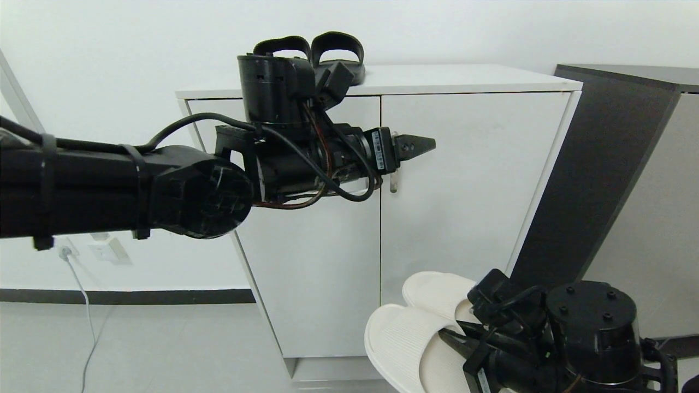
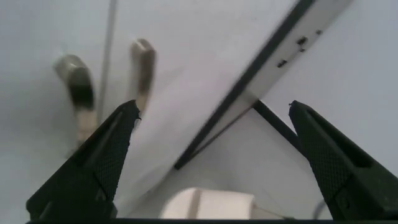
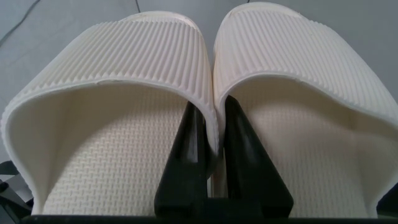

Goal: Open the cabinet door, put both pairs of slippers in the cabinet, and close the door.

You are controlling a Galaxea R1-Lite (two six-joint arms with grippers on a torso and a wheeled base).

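**Left arm lines up on the handles, doors shut**

Opening step in hand, folks. The cabinet [image 1: 469, 82] has both doors [image 1: 469, 185] closed, seam running down the middle, and the left gripper [image 1: 415, 146] hangs right in front of that seam, up near the top. From the left wrist its jaws are spread wide [image 2: 211, 109], nothing between them, with the two handles [image 2: 143, 68] just beyond one fingertip and a little off to the side rather than centred in the gap.

Down low on the right, near side, the right gripper [image 1: 464, 344] is clenched on the white slippers [image 1: 420, 327]. The right wrist shows it plainly: fingers [image 3: 245, 155] pinching the two inner walls together, so the pair [image 3: 124, 74] rides as one, held in the air in front of the cabinet's lower right door.

The black slippers [image 1: 322, 49] sit on the cabinet top, left of centre, untouched.

Next move, as I read it: shift the open jaws sideways so one handle sits between them, push in, close firmly, then pull along the door's arc. Miss that alignment and a finger bumps the door face instead.
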